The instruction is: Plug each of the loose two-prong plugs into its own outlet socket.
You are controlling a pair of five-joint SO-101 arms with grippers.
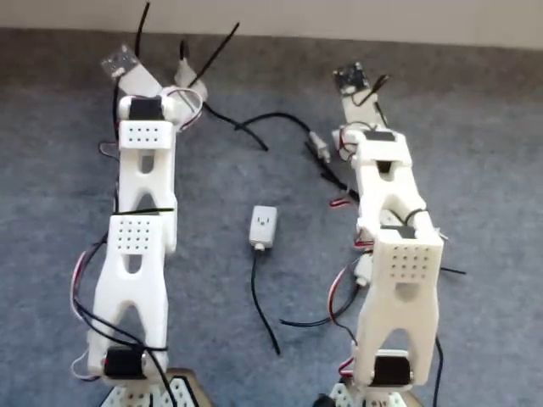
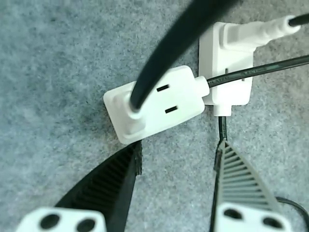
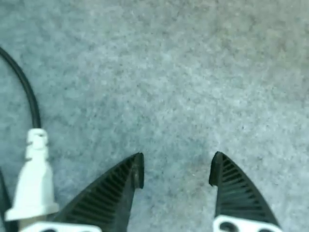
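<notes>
From above, shows the left arm (image 1: 144, 195) and the right arm (image 1: 390, 229) stretched side by side across the grey carpeted surface (image 1: 475, 153). Finds between them a lone outlet socket (image 1: 263, 227), face up and unfilled, its black cord (image 1: 259, 297) trailing back toward the bases; seems parked midway to be reachable from either side. Picks out a loose plug (image 1: 320, 146) just beside the right arm's forward end, on a black lead (image 1: 271, 123) looping toward the left arm, and a white socket block (image 1: 188, 83) at the left arm's far end. From the left wrist, looks down on that socket block (image 2: 154, 104), flat on the carpet with two slots showing free and a thick black cable (image 2: 169, 53) rising from the end next to them; cannot tell whether plugged in there or fixed. Touches, at its far end, a second white piece (image 2: 227, 72) bearing a white plug body (image 2: 251, 31) and a thin black wire (image 2: 260, 67). Has the left gripper (image 2: 178, 150) with jaws apart and holding nothing, tips just short of the block, probably poised to steady it for an insertion. From the right wrist, has the right gripper (image 3: 177, 164) over bare carpet, jaws apart and likewise holding nothing. Leaves the loose plug (image 3: 34, 183) lying just outside one jaw, beside rather than between, so likely calls for a sideways shift before any closing.
</notes>
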